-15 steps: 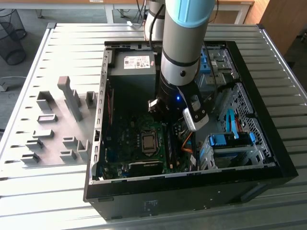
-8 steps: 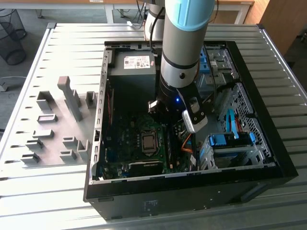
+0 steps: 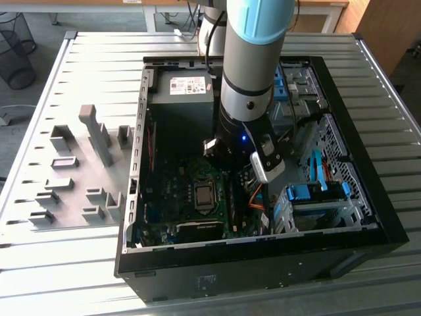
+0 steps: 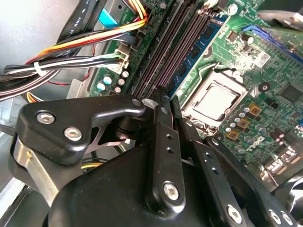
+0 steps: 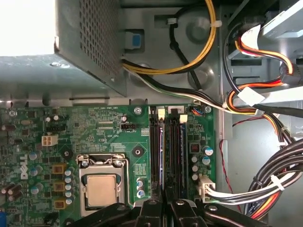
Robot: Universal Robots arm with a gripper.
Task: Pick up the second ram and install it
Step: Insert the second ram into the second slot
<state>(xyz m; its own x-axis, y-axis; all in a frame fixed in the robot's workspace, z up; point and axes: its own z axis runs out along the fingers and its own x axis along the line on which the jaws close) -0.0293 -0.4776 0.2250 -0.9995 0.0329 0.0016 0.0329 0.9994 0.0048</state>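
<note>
claw [image 4: 163, 101]: fingers pressed together over memory slots [image 5: 168, 151] | one seated RAM stick [image 4: 201, 40] | one CPU socket [image 5: 101, 188]

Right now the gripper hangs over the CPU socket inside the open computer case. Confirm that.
Wrong in one respect. The gripper hangs over the memory slots, beside the CPU socket, not over it; the first wrist view shows this. It is inside the open computer case.
</note>
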